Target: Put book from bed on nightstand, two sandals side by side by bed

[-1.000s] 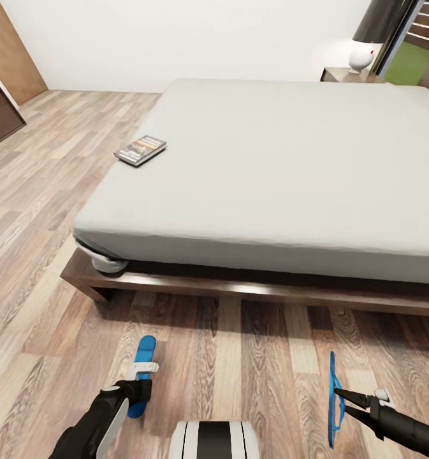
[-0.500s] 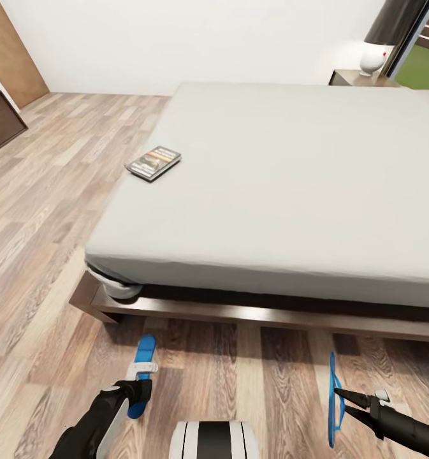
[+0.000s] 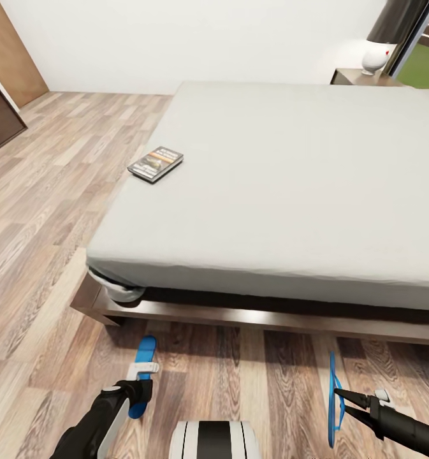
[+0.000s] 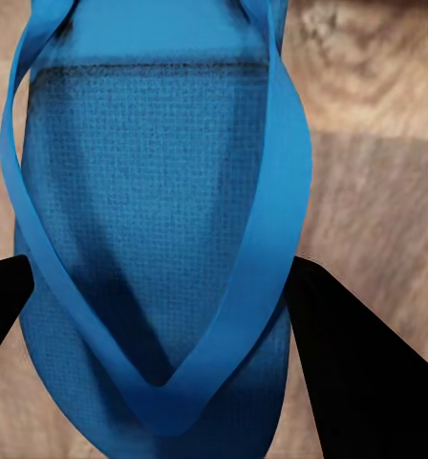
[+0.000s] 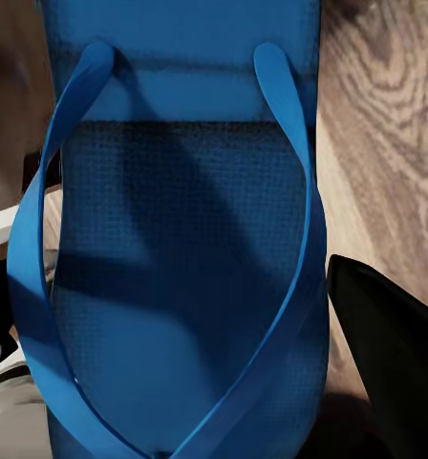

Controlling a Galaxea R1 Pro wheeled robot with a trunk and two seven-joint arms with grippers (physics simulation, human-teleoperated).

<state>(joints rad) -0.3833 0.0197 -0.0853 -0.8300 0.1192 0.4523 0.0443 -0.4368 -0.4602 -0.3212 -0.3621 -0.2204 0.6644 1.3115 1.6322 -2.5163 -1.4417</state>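
On the wood-plank bedroom floor (image 3: pixel 42 210) before the grey-mattressed bed (image 3: pixel 290 185), the robot carries 2 blue sandals: the left gripper (image 3: pixel 139 387) is clamped on the left sandal (image 3: pixel 143 370), held roughly flat, and the right gripper (image 3: pixel 339 403) pinches the right sandal (image 3: pixel 332 398) on edge. The book (image 3: pixel 155 162) lies flat near the mattress's left edge. A nightstand (image 3: pixel 361 78) with a white lamp (image 3: pixel 375 58) stands at the bed's far right corner.
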